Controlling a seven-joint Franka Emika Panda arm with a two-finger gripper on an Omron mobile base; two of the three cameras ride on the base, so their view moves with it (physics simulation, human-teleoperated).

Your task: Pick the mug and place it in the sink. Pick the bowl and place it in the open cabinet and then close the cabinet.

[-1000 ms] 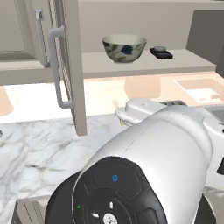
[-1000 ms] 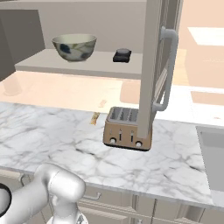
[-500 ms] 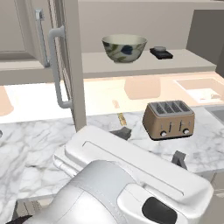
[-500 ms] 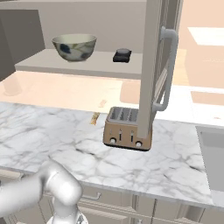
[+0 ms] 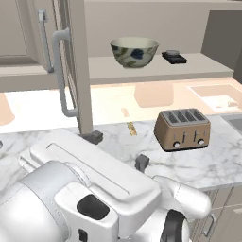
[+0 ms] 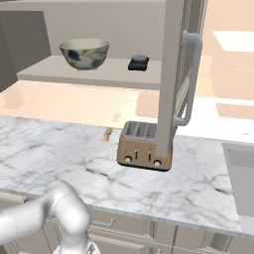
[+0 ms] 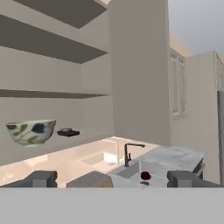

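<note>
The bowl (image 5: pixel 134 52) sits on the open cabinet (image 5: pixel 142 71) shelf, a small black thing (image 5: pixel 174 57) at its 3 o'clock. The gripper (image 7: pixel 111 178) is spread wide, empty (low in hand view). At 5 o'clock of the bowl, the toaster (image 5: pixel 182 129) stands on the counter (image 6: pixel 59 154).

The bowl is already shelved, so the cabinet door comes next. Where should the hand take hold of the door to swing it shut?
Probably the long vertical bar handle on the open cabinet door. It stands off the panel, leaving a gap for fingers; come at it from the side, mid-height, fingers straddling the bar. The hand is open.
</note>
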